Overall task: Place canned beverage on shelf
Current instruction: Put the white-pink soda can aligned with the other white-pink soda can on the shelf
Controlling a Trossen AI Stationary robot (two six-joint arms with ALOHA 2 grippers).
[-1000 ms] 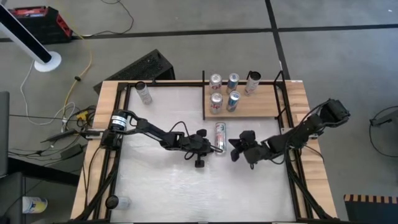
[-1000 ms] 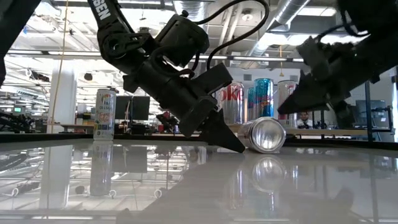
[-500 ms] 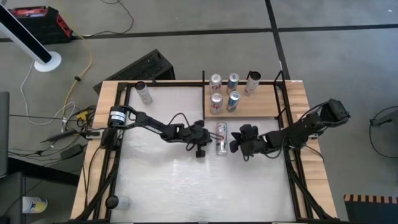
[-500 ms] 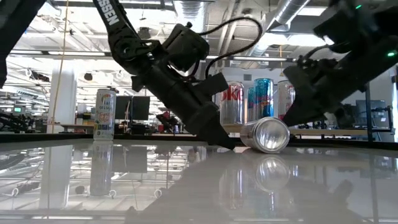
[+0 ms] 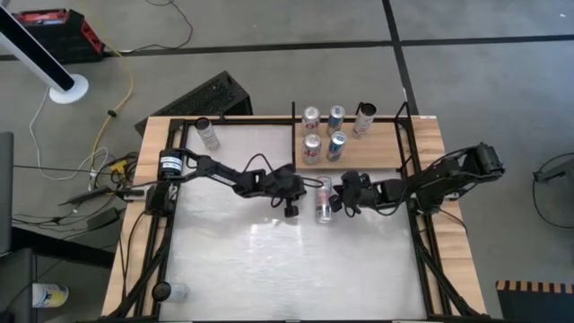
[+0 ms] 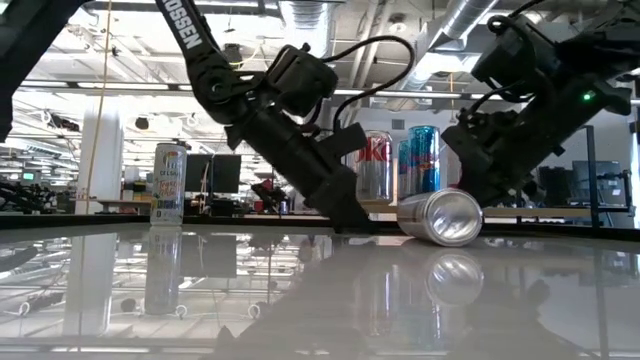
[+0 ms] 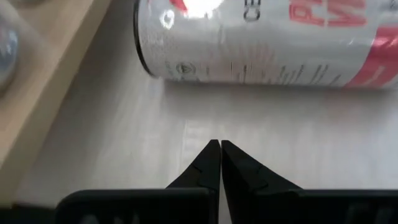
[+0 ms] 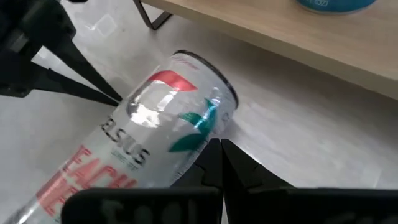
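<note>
Can (image 5: pixel 323 203) lies on its side on the white desk (image 5: pixel 269 269), just on the near side of the shelf (image 5: pixel 377 154), roughly below the shelf's left half. Its long axis runs near-to-far, slightly tilted, with one end pointing at the shelf's front edge.

We see it flanked by both arms. Our left gripper (image 5: pixel 303 190) sits just to its left with its fingers pinched together and holding nothing, the tip low at the desk near the can's side. Our right gripper (image 5: pixel 339 199) is just to its right, also closed and empty, its tip touching or nearly touching the can's wall. We judge the right one slightly nearer.

On the shelf five cans (image 5: pixel 334 118) already stand upright; another can (image 5: pixel 207 135) stands at the desk's far left.

Since neither gripper is open, a grasp would call for spreading the fingers across the can's short width first.
</note>
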